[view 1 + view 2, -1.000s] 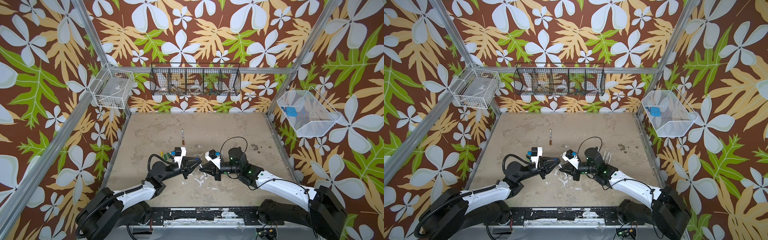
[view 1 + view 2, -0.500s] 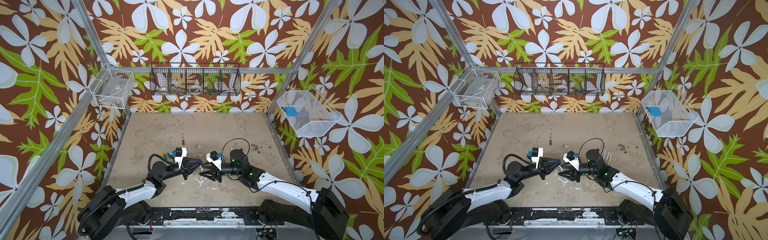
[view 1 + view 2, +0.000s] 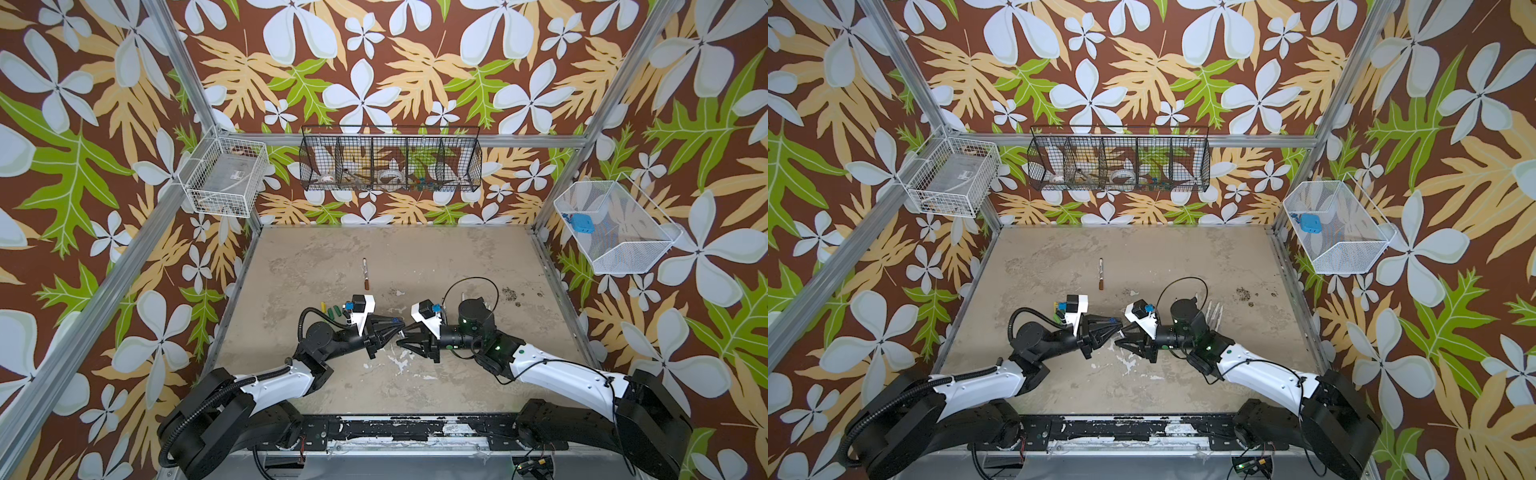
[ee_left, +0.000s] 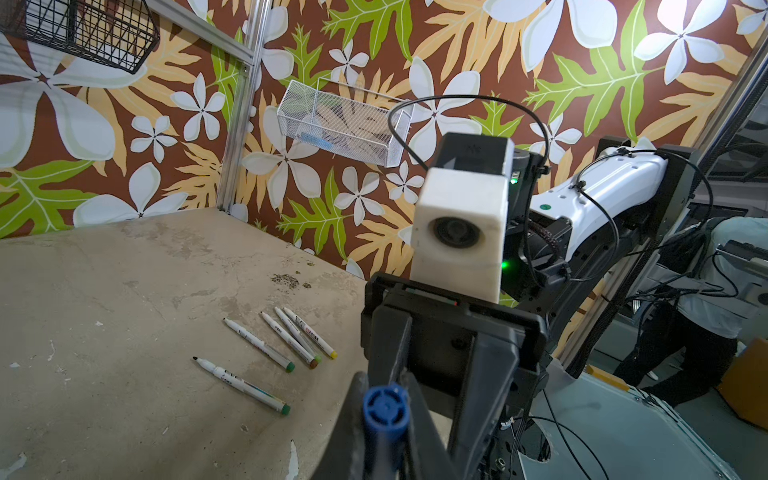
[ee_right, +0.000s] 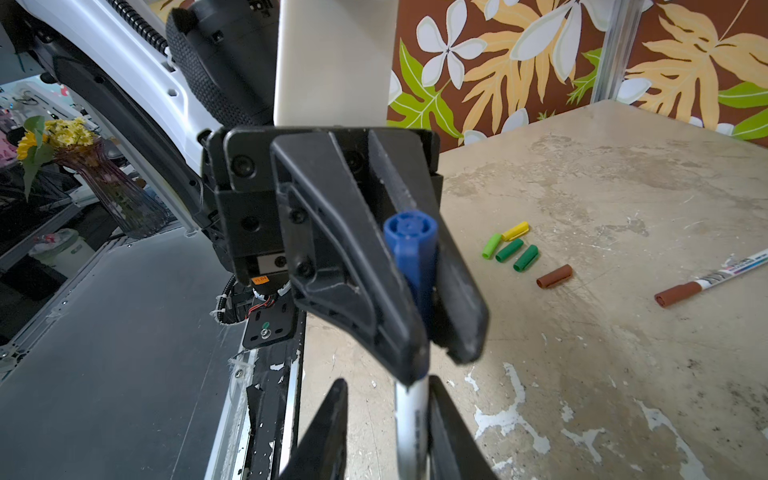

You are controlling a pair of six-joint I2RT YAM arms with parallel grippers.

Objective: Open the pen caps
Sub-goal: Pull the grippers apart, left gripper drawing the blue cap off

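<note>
Evidently the step in hand was the uncapping of the blue pen, which was held in the air above the table [image 3: 457, 257] between the two arms; the left gripper [image 5: 436, 349] was clamped on the blue cap [image 5: 411, 249], its black fingers pressed against either side of it, and in the left wrist view the cap's round end showed between those same fingers; the white barrel [image 5: 411, 419] ran out of the cap and passed between the fingers of the right gripper [image 5: 388, 399], which stood narrowly parted astride it, with a visible gap on one side, so it looked like a straddle rather than a firm pinch; the cap appeared fully seated on the barrel, not yet drawn off; five loose caps [image 5: 509, 250] – light green, yellow, two green and one brown – lay close together on the table, and five uncapped pens [image 4: 257, 345] lay in a loose row elsewhere on it, so most of the job seemed done; one capped pen [image 3: 365, 273] lay apart nearer the back wall with its brown cap [image 5: 681, 293] on; the next move, by my judgement, called for the right claw to close squarely on the barrel and for the two arms to pull straight apart along the pen's line – any sideways pull might bend or twist the pen out of the hold.
</note>
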